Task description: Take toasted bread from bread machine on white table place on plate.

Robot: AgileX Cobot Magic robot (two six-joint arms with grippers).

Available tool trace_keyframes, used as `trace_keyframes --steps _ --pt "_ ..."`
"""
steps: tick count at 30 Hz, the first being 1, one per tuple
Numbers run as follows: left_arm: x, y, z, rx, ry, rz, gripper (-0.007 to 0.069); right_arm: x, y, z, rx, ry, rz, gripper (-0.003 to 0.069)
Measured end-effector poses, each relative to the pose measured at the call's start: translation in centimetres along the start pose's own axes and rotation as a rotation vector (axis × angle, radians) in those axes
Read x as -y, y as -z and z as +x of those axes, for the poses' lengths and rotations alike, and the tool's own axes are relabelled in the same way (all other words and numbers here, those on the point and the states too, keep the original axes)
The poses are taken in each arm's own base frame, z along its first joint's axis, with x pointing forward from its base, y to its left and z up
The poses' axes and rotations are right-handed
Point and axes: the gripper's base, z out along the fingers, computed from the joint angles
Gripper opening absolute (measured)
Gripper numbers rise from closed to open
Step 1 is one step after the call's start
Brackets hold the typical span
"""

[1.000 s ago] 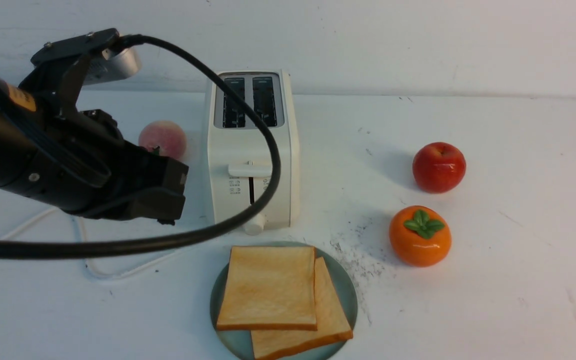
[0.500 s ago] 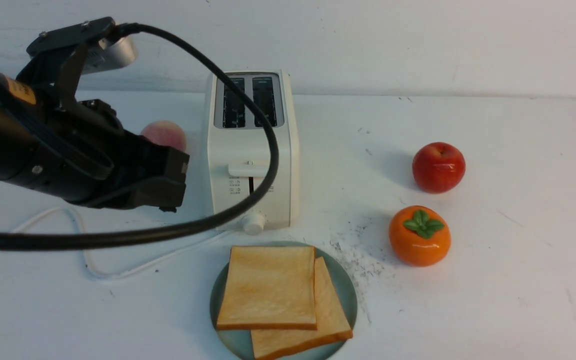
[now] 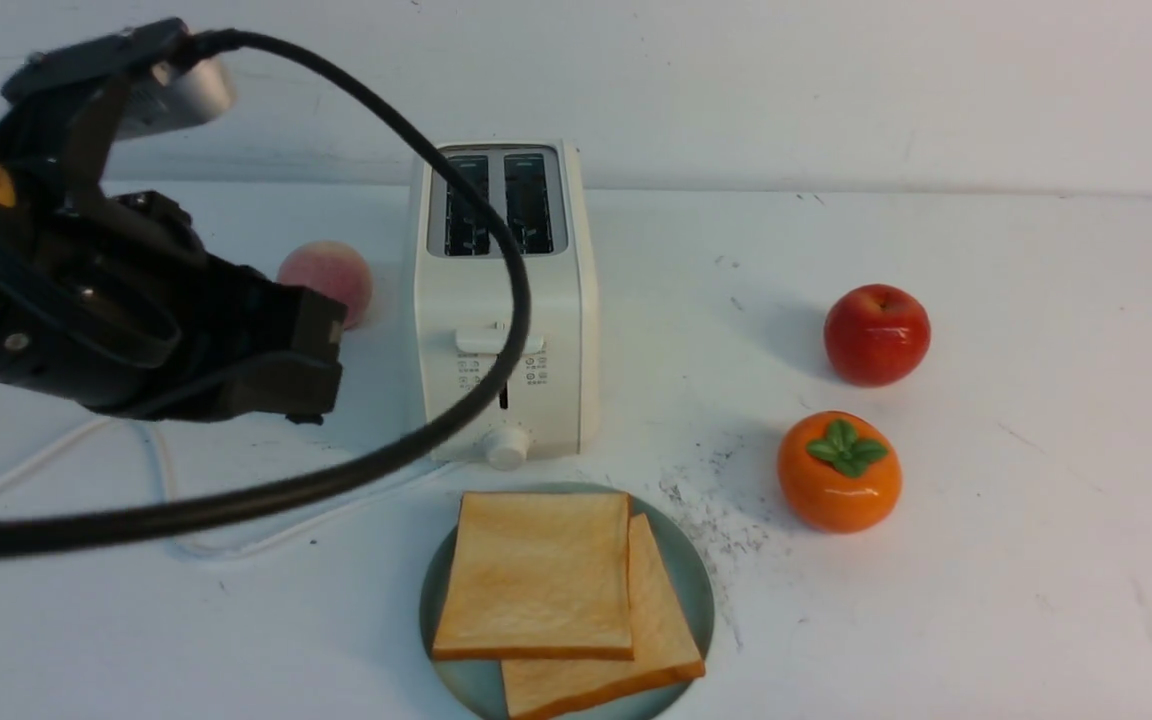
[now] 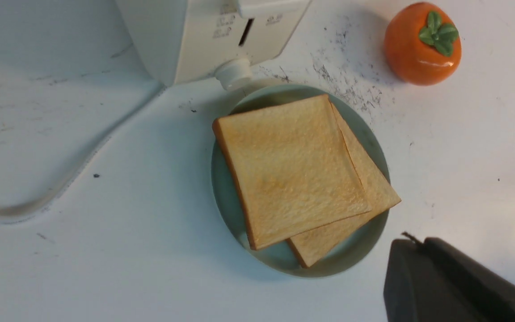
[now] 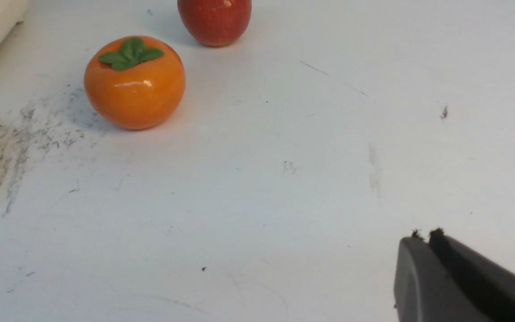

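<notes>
Surface: broad white scuffed table [image 3: 986, 560].
Landmark: your boxy cream-white two-slot toaster [image 3: 501, 300], both slots empty.
Toast: two golden square slices [image 3: 546, 585] overlap on the round blue-green plate [image 3: 701, 590], just in front of the toaster.
Left gripper [image 3: 311, 370]: beside the toaster, fingers together, holding nothing.
Right gripper [image 5: 423, 237]: fingers together, you hold nothing.

Two pale golden toast slices [image 3: 536, 575] with orange-brown crust edges lie on a blue-green plate [image 3: 448, 600]. The toaster [image 3: 504, 300] is cream-white with dark slots. The surface [image 3: 986, 560] is white, flecked with dark scuffs. Apple [image 3: 877, 334] red; persimmon [image 3: 839, 472] orange, green-leaved; peach [image 3: 326, 278] pinkish. Left pincer [image 3: 301, 360] black.
</notes>
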Motion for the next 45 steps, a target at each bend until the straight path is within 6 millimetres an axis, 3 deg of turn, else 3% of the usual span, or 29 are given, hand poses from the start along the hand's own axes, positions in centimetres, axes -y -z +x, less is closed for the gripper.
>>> trace_keyframes --steps 5,10,13,20,28,45 --pt "-0.1 4.0 2.2 0.033 0.013 -0.074 -0.0013 0.0 0.0 0.0 0.000 0.000 0.000 0.0033" --pt "-1.3 5.5 6.0 0.097 0.089 -0.123 -0.0013 0.0 0.0 0.0 0.000 0.000 0.000 0.0033" --pt "-2.6 4.8 9.8 0.217 0.124 -0.099 -0.0013 0.0 0.0 0.0 0.000 0.000 0.000 0.0036" --pt "-4.8 1.6 14.7 0.395 0.206 -0.021 -0.0013 0.0 0.0 0.0 0.000 0.000 0.000 0.0045" --pt "-5.8 -0.2 16.8 0.348 0.240 -0.036 -0.0013 0.0 0.0 0.0 0.000 0.000 0.000 0.0051" --pt "-5.9 -0.4 17.5 0.274 0.246 -0.050 -0.0003 0.0 0.0 0.0 0.000 0.000 0.000 0.0051"
